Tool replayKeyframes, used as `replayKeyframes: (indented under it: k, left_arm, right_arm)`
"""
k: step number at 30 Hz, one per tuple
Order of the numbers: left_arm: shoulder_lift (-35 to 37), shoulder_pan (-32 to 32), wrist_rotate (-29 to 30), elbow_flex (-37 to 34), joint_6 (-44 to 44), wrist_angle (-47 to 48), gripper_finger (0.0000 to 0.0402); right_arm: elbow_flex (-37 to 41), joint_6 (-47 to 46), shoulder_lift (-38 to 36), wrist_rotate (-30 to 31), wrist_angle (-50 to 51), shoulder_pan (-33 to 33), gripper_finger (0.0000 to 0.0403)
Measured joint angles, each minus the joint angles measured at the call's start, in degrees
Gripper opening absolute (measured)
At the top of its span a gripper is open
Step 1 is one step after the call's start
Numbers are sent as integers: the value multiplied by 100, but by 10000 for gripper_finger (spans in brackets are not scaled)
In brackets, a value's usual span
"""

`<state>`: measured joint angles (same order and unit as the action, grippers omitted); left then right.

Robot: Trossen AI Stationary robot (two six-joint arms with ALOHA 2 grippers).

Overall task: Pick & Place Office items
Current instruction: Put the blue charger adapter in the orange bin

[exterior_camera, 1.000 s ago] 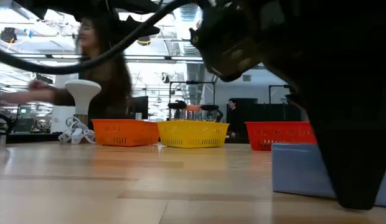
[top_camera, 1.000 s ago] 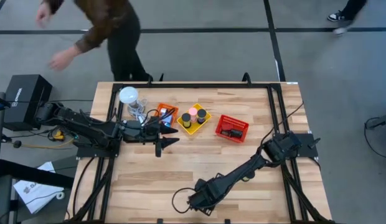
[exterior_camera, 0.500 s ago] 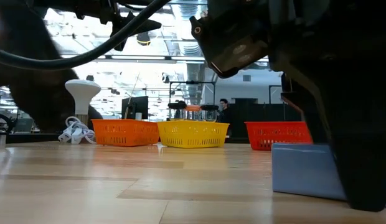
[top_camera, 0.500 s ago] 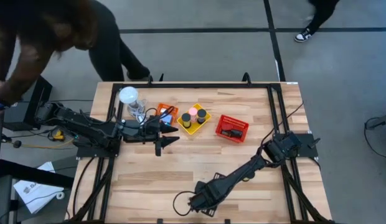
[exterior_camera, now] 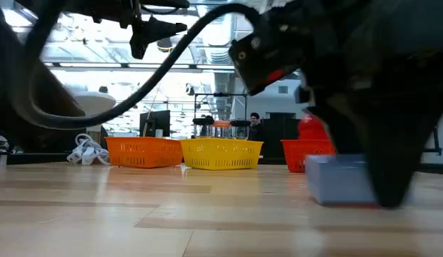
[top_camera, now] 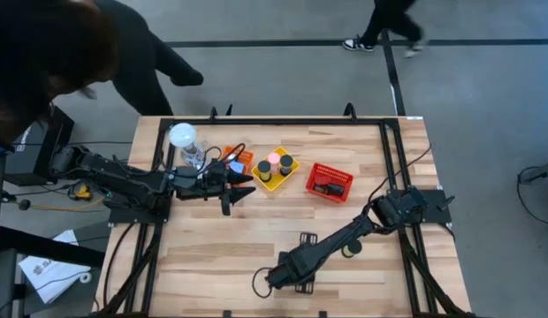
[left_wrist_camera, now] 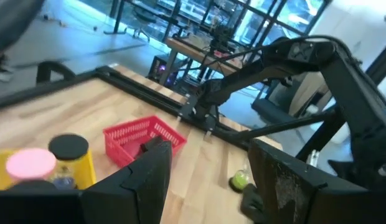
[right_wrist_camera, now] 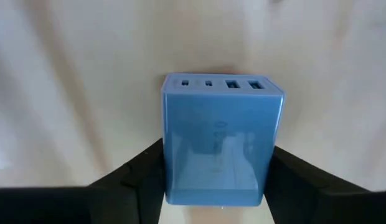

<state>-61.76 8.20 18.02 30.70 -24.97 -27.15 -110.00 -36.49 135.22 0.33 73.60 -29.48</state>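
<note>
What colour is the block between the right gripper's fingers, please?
Light blue: the block with a row of ports shows best in the right wrist view.

Right end effector [right_wrist_camera: 219, 180] low at the table's near edge, fingers clamped; left end effector [top_camera: 241, 184] hovering, fingers parted.

Smooth light-blue plastic block [right_wrist_camera: 221, 140] on pale wood-grain table [right_wrist_camera: 68, 74].

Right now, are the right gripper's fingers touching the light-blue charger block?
Touching. The right wrist view shows the right gripper with both dark fingers pressed against the sides of the light-blue charger block, with no gap on either side.
</note>
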Motion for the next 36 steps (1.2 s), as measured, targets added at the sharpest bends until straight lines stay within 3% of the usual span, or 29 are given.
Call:
replayKeyframes:
  k: [5,9,16,19,25,36]
  left_arm:
    - [-15,-4,-4,-2,-564,282,210]
    - [-262,-3,-2,-7,-989,600,210]
    - [-1373,0,-13,-9,-2037,519,210]
    - [-1909,37,-20,-9,-2663,-84,210]
    - [-2642,51,-66,11,-2800,-1859,210]
    - [-3179,-73,-74,588,-2789,-2059,210]
  right_arm:
    - [-8,367,-281,657,879,83,227]
    - [-5,619,-569,1341,1271,175,208]
    - [-13,997,-1295,2383,1345,479,209]
    - [-20,1080,-1549,2699,1373,613,225]
    - [-20,1242,-1679,2814,1403,913,204]
    - [-20,1600,-1681,2819,1119,1419,222]
